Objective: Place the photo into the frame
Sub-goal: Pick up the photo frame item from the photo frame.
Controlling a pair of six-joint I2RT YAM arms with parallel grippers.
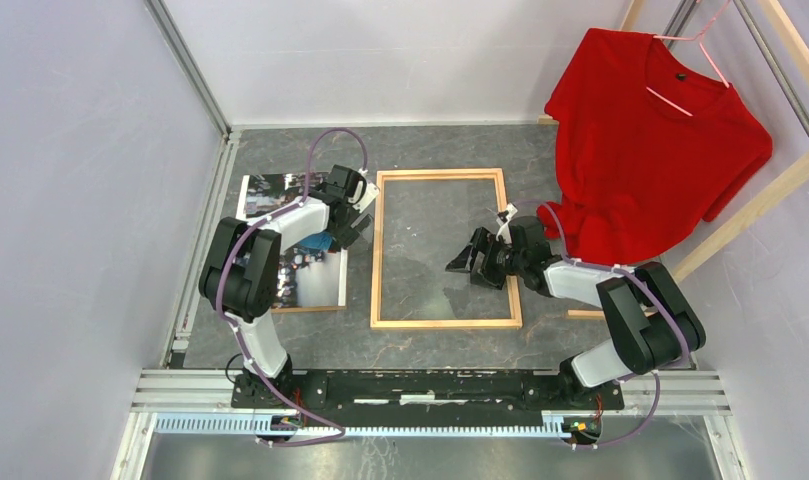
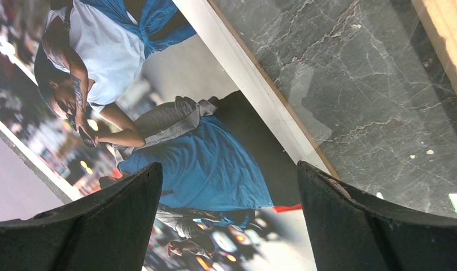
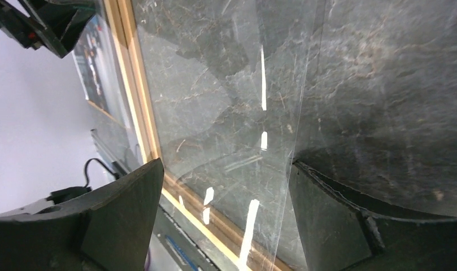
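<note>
The photo [image 1: 290, 262], a white-edged print of people in blue and dark clothes, lies flat at the left on a brown board [image 1: 312, 308]. The light wooden frame [image 1: 445, 322] lies flat in the middle, with the marbled table showing through a clear pane [image 3: 226, 113]. My left gripper [image 1: 352, 228] is open and empty just above the photo's right edge; the left wrist view shows the photo [image 2: 214, 164] between its fingers [image 2: 101, 226]. My right gripper [image 1: 470, 268] is open and empty low over the pane inside the frame, near the right rail. The frame's rail shows in the right wrist view [image 3: 138, 113].
A red T-shirt [image 1: 650, 140] hangs on a wooden-beam rack [image 1: 750, 210] at the back right, close to the frame's right rail. An aluminium rail [image 1: 430, 385] runs along the near edge. Walls close in at left and back. A bare strip of table [image 2: 356, 84] separates photo and frame.
</note>
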